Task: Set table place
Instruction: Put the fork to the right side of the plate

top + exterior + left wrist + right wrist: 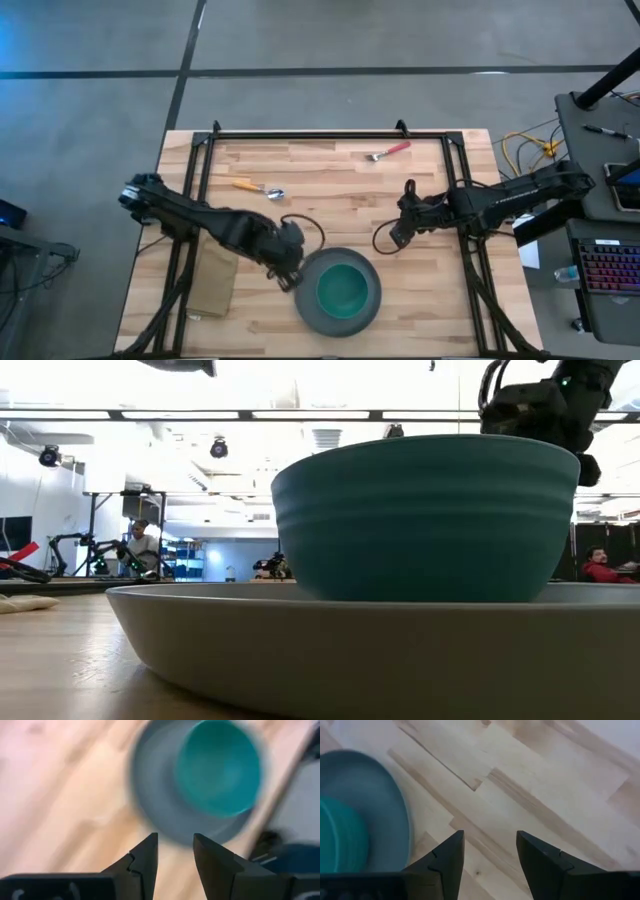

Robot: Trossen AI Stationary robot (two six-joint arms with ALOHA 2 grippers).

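Observation:
A teal bowl (342, 290) stands inside a grey plate (305, 305) near the near edge of the pale wooden table (330, 215). In the low view the bowl (425, 520) rests by its base on the plate (330, 640). My left gripper (288, 272) is open just off the plate's left rim. Its wrist view shows the plate (155, 795) and bowl (220, 767) beyond the left gripper (175, 842). My right gripper (400, 235) is open over bare wood, to the right of and beyond the plate. Its wrist view shows the right gripper (490, 840) and the plate (387, 820) off to one side.
A spoon with an orange handle (258, 188) lies left of the table's centre. A fork with a red handle (388, 152) lies near the far edge. A tan napkin (212, 285) lies at the near left. A black rail frame (330, 133) edges the table. People show in the room beyond.

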